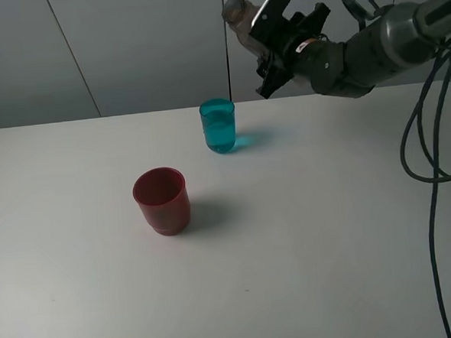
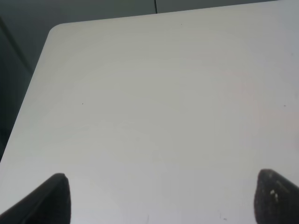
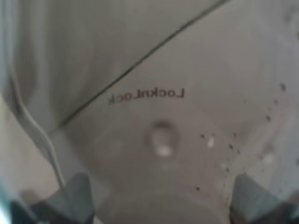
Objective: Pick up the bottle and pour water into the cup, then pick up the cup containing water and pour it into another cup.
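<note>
One relation counts: my right pincer grips the tilted bottle; the cup stands below it, leftward.

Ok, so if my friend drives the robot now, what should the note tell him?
The left gripper is open over the bare table, holding nothing.
The right gripper is shut on the bottle, held high off the table.
The teal cup stands upright and looks to hold water.
The red cup stands upright nearer the front and looks empty.
Done, it seems: the first pour.
Left: put the bottle down, then pour the teal cup into the red cup.
</note>
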Available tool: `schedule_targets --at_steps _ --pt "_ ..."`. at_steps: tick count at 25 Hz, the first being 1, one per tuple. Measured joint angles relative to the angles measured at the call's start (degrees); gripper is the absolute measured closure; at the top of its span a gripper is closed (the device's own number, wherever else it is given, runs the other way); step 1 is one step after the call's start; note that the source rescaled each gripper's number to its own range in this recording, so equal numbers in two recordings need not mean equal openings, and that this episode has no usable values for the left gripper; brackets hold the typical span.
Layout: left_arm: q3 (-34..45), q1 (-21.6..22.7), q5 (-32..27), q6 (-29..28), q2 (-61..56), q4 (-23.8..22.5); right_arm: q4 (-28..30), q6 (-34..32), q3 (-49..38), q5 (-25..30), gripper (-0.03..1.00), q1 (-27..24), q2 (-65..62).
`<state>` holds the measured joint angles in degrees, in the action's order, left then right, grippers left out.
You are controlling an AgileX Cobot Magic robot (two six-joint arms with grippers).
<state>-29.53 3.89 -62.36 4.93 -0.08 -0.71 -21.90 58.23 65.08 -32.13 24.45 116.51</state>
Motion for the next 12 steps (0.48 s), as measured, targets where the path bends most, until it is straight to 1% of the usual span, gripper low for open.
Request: schedule_targets --at_steps 3,6,8,10,12 --pt "0.00 0.00 0.00 0.00 0.00 0.00 1.39 -13.33 -5.23 -1.60 0.93 -0.73 -2.94" --pt "0.00 0.00 0.00 0.00 0.00 0.00 4.89 -29.65 -11.66 -6.31 0.93 -2.38 -4.40" --pt "0.00 0.00 0.00 0.00 0.00 0.00 7.25 -40.95 -15.10 -7.54 0.93 -4.35 -4.92" --pt "0.00 0.00 0.00 0.00 0.00 0.00 8.66 -48.11 -17.46 -7.83 0.93 -6.18 -4.90" --pt "0.00 0.00 0.00 0.00 0.00 0.00 9.14 -51.68 -19.27 -7.94 0.93 -7.32 -4.90"
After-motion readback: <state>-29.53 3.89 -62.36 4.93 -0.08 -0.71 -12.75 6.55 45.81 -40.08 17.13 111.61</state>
